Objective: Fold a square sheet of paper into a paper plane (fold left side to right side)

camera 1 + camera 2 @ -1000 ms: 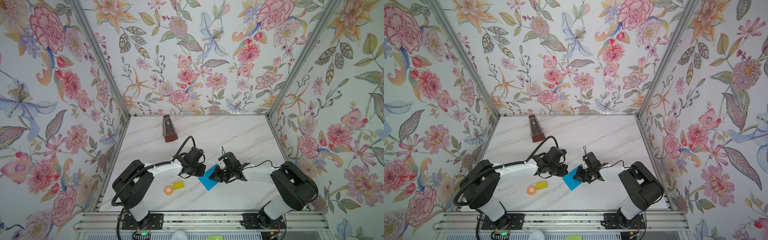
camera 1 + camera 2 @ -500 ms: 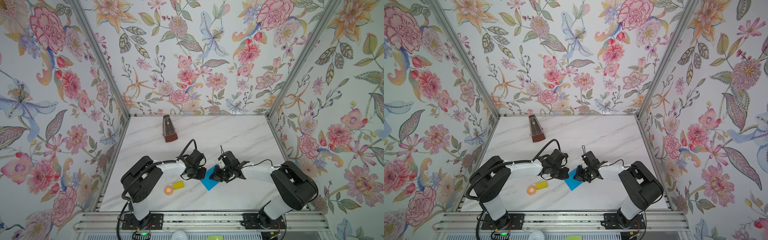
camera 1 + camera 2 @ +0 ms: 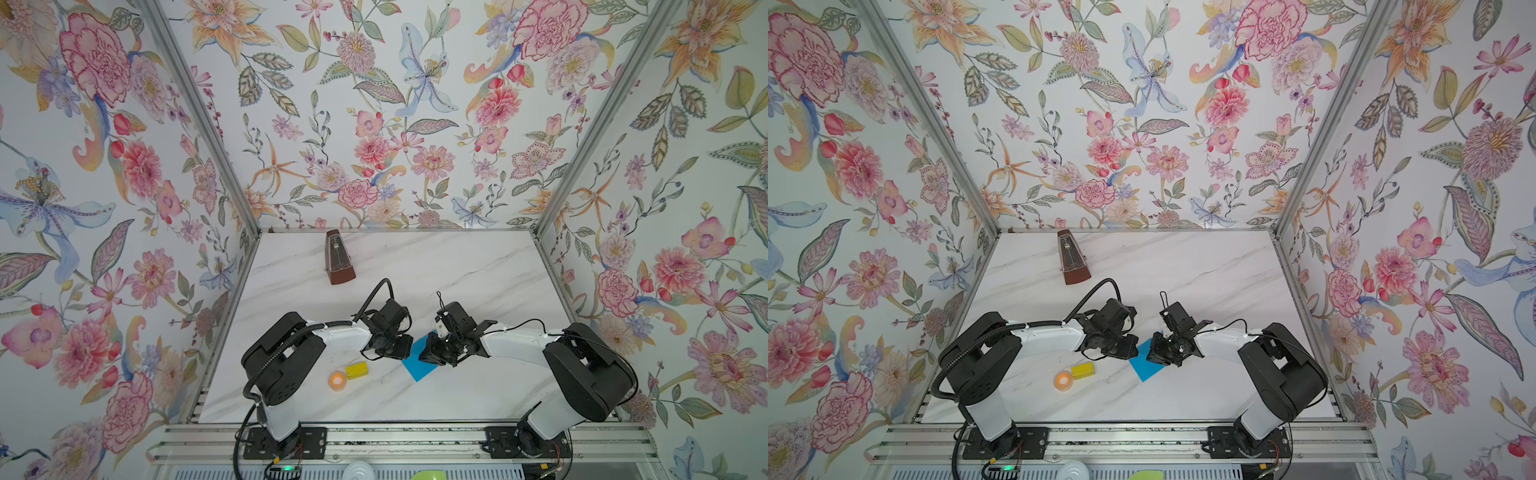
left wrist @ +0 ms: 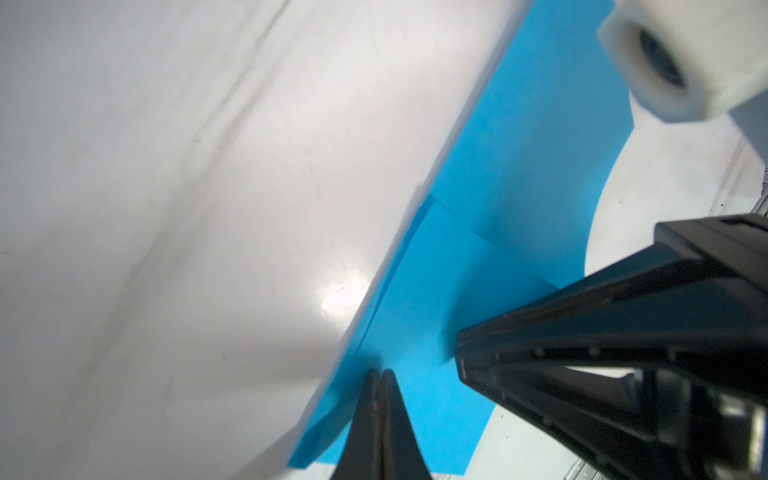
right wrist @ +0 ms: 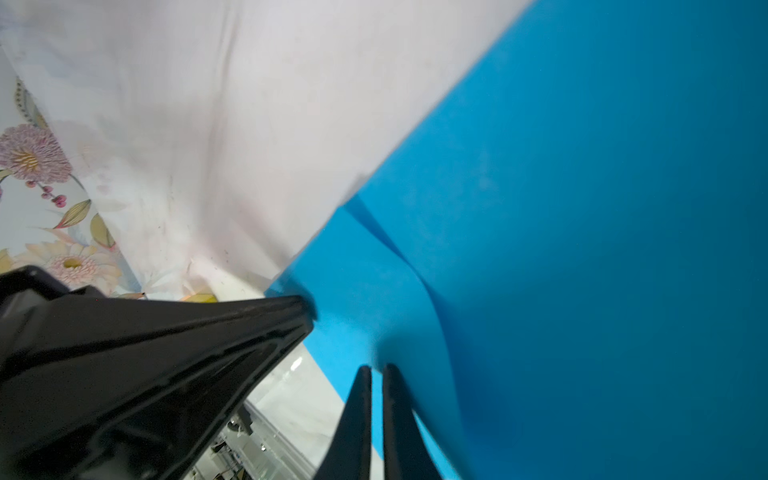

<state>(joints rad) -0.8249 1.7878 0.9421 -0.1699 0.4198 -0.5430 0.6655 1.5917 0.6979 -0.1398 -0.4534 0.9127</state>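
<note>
The square sheet of paper (image 3: 417, 369) (image 3: 1143, 369) is bright blue and lies partly folded on the marble table, with a crease and an overlapping layer in the left wrist view (image 4: 498, 187). My left gripper (image 3: 408, 352) (image 3: 1134, 350) (image 4: 380, 372) is shut, its tips resting on the paper beside the folded edge. My right gripper (image 3: 424, 356) (image 3: 1152, 354) (image 5: 376, 368) faces it a little way off. It is shut to a thin slit, its tips against the paper where a layer (image 5: 582, 208) bulges upward. No paper plane is in view.
A brown metronome (image 3: 340, 259) (image 3: 1073, 259) stands at the back left. A small yellow block (image 3: 356, 370) (image 3: 1082, 370) and an orange tape roll (image 3: 337, 379) (image 3: 1063, 379) lie front left of the paper. Floral walls close in the table on three sides.
My left arm's elbow has swung to the right and its gripper has slid slightly along the paper's left edge. The right gripper and the paper have hardly moved.
</note>
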